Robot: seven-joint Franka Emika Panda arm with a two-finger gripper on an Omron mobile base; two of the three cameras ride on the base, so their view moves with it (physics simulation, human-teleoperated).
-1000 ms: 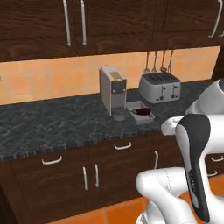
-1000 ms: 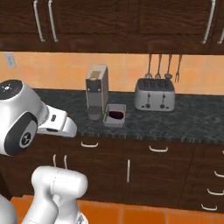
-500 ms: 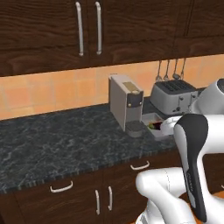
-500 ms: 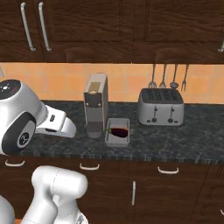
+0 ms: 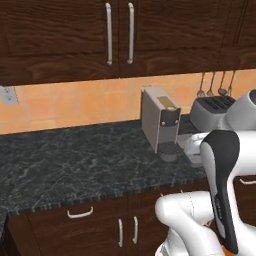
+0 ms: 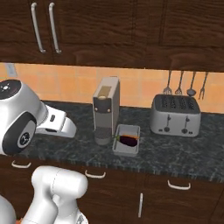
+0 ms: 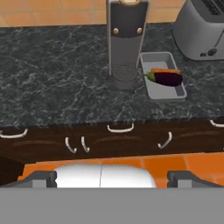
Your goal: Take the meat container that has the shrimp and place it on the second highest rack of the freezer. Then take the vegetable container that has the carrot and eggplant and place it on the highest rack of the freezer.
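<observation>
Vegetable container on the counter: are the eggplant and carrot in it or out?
In: the eggplant and carrot lie inside the grey container.

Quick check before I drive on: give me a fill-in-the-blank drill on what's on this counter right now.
1. The grey tray holds the eggplant and a thin orange ____.
2. That tray sits between the coffee machine and the ____.
3. On the wall above the toaster hang ____ utensils.
4. The gripper, above the orange floor in the hand view, has its jaws ____.

Missing words: carrot; toaster; four; open
</observation>
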